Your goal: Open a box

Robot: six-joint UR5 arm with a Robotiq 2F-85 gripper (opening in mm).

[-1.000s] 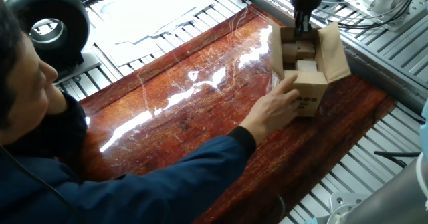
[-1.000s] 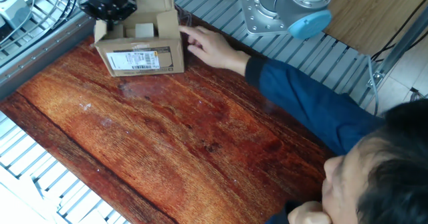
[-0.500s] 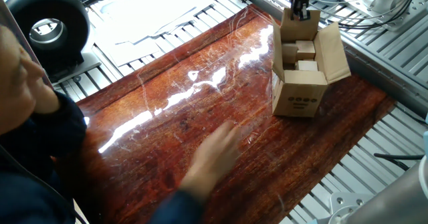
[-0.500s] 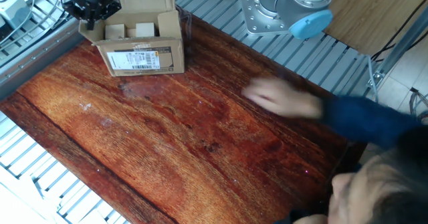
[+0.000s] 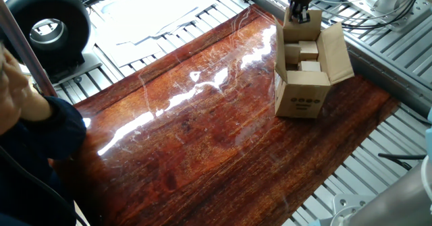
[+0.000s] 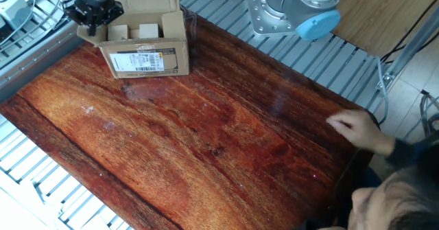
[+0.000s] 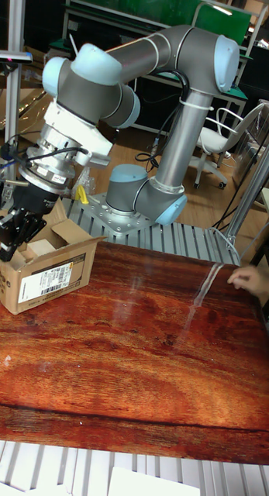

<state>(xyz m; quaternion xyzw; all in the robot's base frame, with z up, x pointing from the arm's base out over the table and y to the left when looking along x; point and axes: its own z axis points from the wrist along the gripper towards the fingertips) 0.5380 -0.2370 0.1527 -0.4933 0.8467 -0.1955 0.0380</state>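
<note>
Cardboard box (image 5: 302,84) sits at the far end of the wooden table (image 6: 226,141), top flaps splayed and small packages visible inside, so the opening looks all but done. What has changed: the person's hand (image 6: 357,130), steadying the box's end a second ago, has pulled right back to the opposite table edge, leaving the carton standing on its own. The gripper (image 6: 91,14) is at the far end flap; whether it pinches that flap I cannot tell.

The pincer (image 6: 91,25) sits at the open box's (image 6: 147,55) far end; a hand (image 6: 355,129) rests near the table edge (image 6: 357,165).
</note>
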